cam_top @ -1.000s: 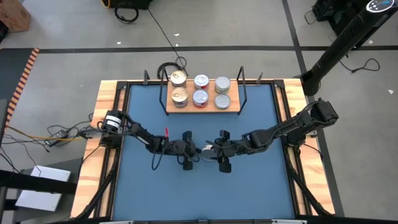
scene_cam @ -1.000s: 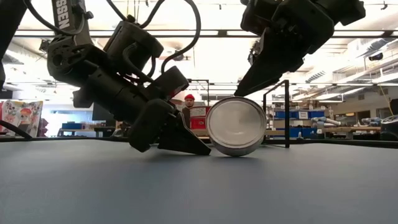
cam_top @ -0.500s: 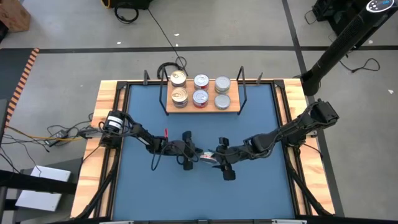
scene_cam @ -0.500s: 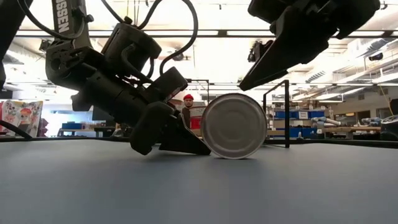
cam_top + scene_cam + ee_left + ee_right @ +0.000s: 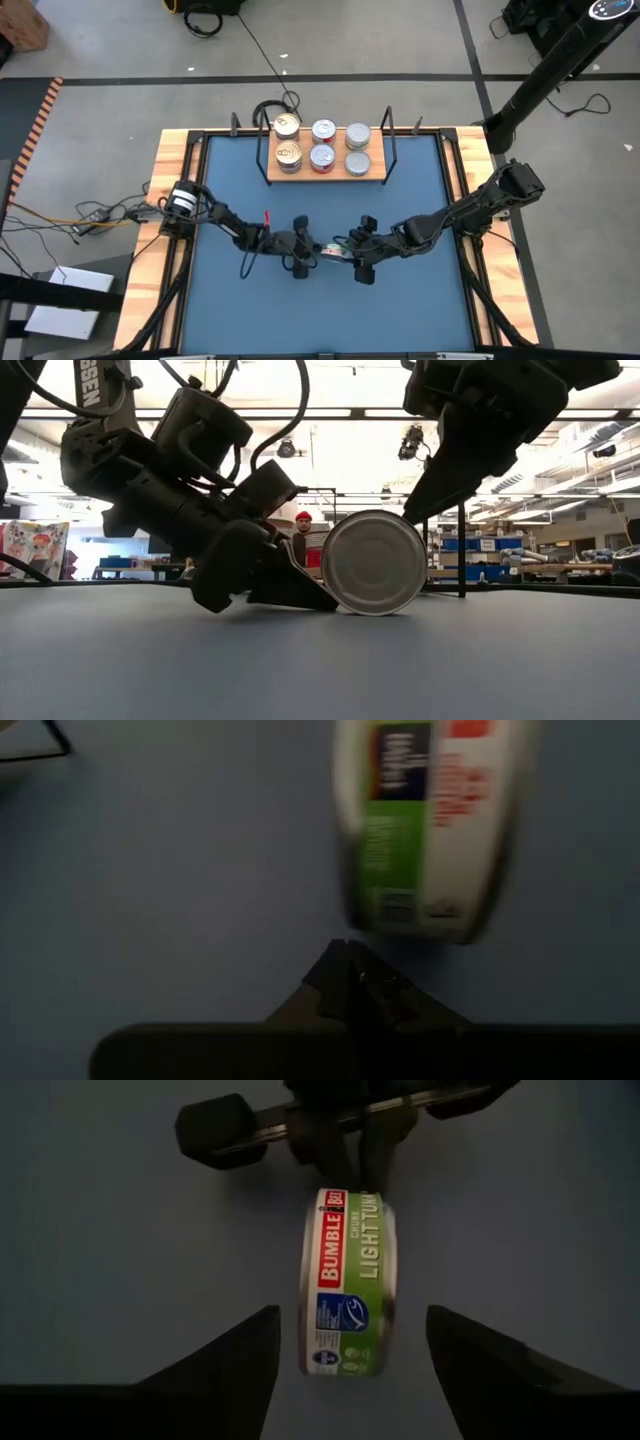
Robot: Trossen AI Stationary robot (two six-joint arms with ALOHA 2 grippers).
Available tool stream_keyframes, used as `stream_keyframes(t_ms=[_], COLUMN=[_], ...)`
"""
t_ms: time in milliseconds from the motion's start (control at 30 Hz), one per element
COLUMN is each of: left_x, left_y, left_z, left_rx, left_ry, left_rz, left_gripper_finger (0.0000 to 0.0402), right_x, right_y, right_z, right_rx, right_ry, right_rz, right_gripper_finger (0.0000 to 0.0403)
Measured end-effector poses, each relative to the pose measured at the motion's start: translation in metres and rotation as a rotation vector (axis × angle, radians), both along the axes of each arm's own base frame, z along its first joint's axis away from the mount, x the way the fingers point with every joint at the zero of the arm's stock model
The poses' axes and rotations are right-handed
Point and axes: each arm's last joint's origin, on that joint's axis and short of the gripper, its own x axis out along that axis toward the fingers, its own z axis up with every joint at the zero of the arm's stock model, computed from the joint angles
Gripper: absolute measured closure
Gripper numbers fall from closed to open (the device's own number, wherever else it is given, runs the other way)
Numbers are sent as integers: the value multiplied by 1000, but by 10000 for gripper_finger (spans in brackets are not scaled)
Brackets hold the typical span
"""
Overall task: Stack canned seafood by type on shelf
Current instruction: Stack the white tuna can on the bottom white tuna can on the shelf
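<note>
- Left claw [image 5: 318, 247] low on the blue counter [image 5: 230, 190], fingers pinched shut with nothing between them; tips wedged against the near-left edge of a can.
- Can [image 5: 374, 562] stands on its rim mid-counter, between the two claws, flat silver face toward the low camera; label around its side is green, white and red [image 5: 349, 1283].
- In the left wrist view the same can [image 5: 430, 825] sits just past the closed fingertips [image 5: 350, 982].
- Right claw [image 5: 350, 1342] spread wide, one finger on each side of the can, both clear of it; not gripping.
- In the high view the right claw [image 5: 350, 252] is just right of the can, right arm reaching in from the counter's right edge.
- Shelf [image 5: 375, 170] at the far edge of the counter, well apart from both claws: light wood board, black wire frames at the ends.
- Six cans on the shelf in two rows: gold-topped pair [image 5: 287, 139] on the left, red-sided pair [image 5: 322, 143] in the middle, plain silver pair [image 5: 357, 149] on the right.
- A person in a red hat [image 5: 302, 532] in the room far behind the counter.
</note>
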Motion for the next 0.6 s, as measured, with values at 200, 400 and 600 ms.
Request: stream_keyframes(t_ms=[200, 400, 600], left_x=[-1, -1, -1], left_y=[-5, -5, -5], left_z=[0, 0, 0], left_rx=[-2, -2, -1], left_ry=[4, 3, 7], left_rz=[-20, -20, -18], left_gripper_finger=[398, 398, 398], right_x=[1, 2, 3], right_y=[0, 0, 0], right_z=[0, 1, 3], right_rx=[-1, 16, 12], right_ry=[-6, -21, -38], right_rz=[8, -2, 7], right_gripper_finger=[128, 130, 143])
